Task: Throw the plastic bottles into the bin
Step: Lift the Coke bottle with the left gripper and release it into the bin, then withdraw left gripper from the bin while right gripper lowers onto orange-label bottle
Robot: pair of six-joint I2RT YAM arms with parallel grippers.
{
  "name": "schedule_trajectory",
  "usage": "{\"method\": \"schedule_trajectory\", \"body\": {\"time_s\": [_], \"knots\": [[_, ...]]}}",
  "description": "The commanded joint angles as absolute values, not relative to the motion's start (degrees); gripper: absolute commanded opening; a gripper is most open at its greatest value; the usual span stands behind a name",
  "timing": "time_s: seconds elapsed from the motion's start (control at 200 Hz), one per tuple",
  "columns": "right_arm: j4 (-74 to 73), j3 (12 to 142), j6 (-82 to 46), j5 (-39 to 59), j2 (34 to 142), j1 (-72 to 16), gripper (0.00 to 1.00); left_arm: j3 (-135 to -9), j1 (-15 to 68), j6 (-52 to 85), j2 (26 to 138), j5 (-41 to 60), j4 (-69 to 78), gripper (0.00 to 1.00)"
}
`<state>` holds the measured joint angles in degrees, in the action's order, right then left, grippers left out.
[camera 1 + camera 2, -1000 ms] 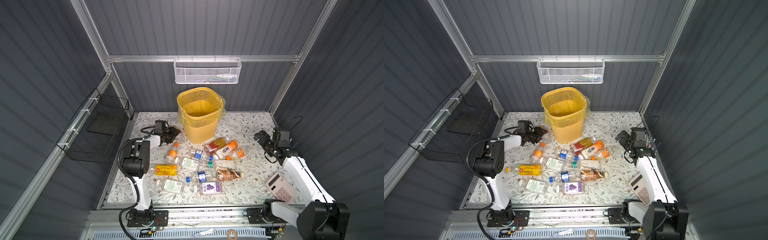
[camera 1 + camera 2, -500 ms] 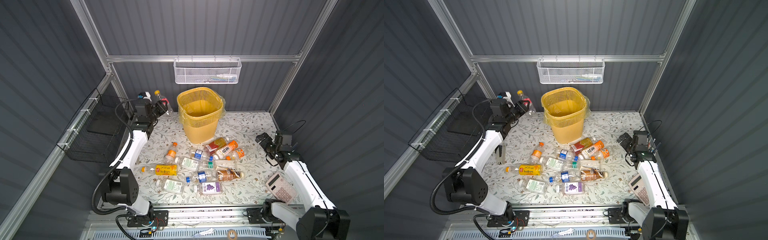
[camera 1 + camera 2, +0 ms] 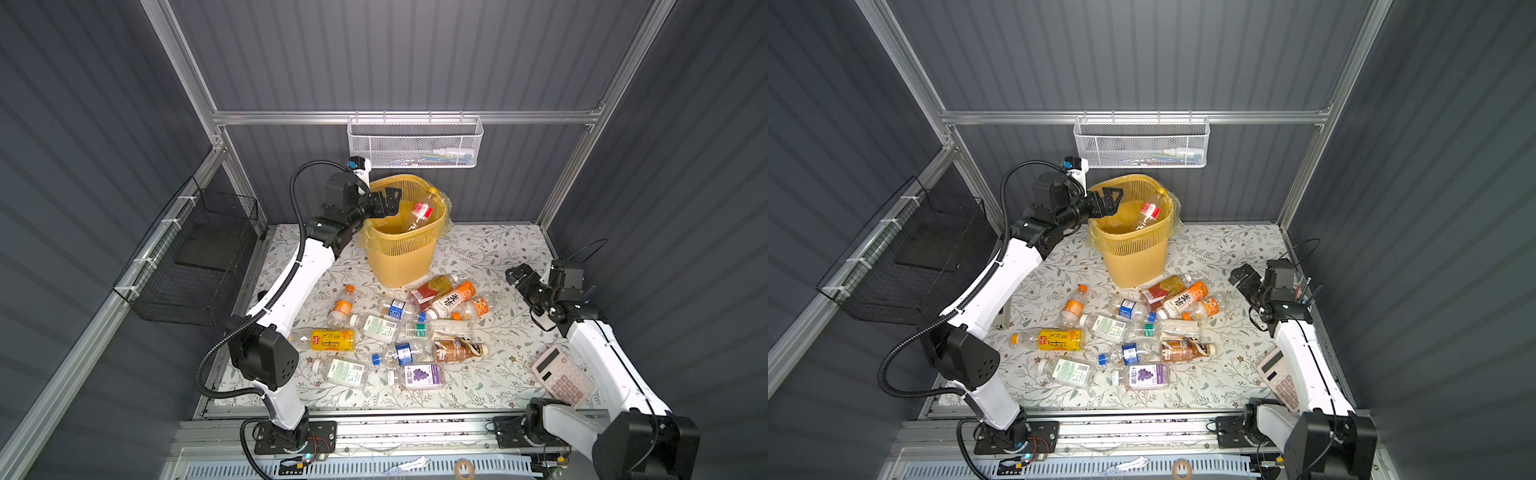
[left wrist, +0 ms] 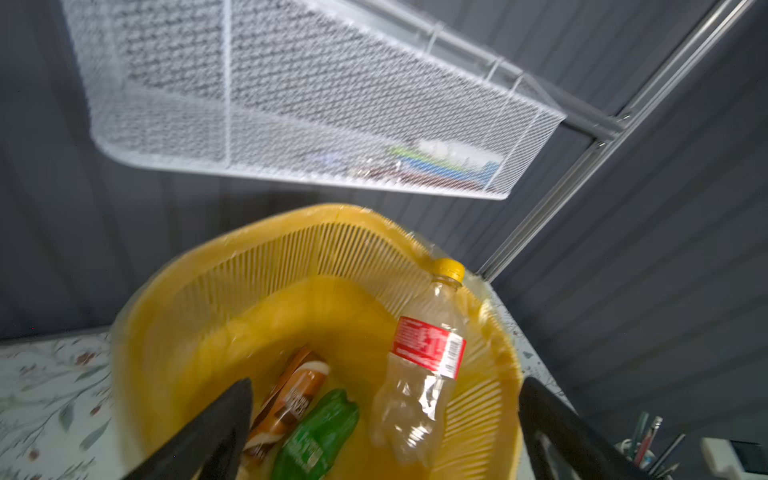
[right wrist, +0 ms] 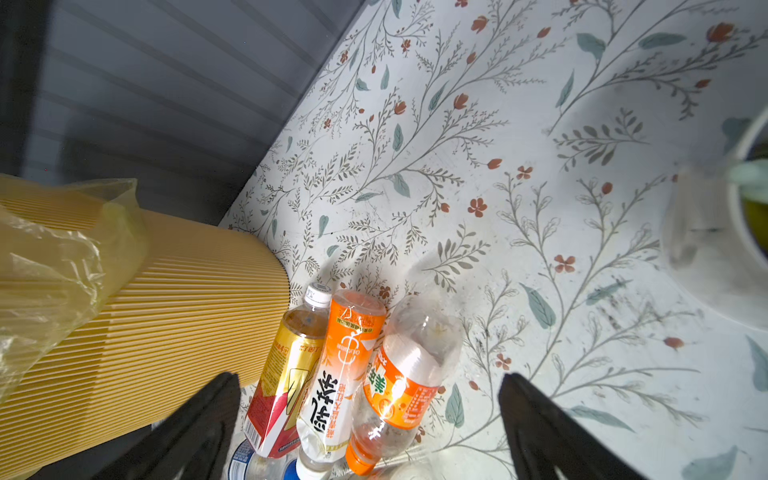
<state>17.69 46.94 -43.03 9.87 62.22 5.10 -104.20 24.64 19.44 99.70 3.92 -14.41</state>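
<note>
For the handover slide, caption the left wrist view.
Open left gripper over the yellow bin, red-labelled yellow-capped bottle inside.

So your bin [image 3: 399, 257] sits at the back middle of the table [image 3: 490, 257], below the wall basket [image 3: 415, 143], with one bottle [image 3: 419, 214] leaning inside against its right wall and two more bottles [image 4: 291, 399] lying at its bottom. The rest of the bottles [image 3: 376, 326] lie in a heap just in front of it, and you've got the calculator [image 3: 563, 380] at front right and the wire basket [image 3: 195, 257] hanging off the left wall.
</note>
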Motion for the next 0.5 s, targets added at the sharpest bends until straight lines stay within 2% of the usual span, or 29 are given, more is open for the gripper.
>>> {"method": "schedule_trajectory", "body": {"time_s": [0.0, 0.26, 0.495], "knots": [[19.2, 48.0, -43.1, 9.0, 61.8, 5.3, 0.99, -102.0, 24.3, 17.2, 95.0, 0.0, -13.7, 1.00], [19.9, 47.0, -44.9, 8.6, 61.8, 5.0, 0.99, -94.2, 24.3, 16.7, 90.0, -4.4, -9.7, 1.00], [18.4, 42.3, -52.7, 7.7, 62.9, 2.0, 0.99, -86.8, 24.2, 15.1, 85.3, -9.4, -8.0, 1.00]]}}
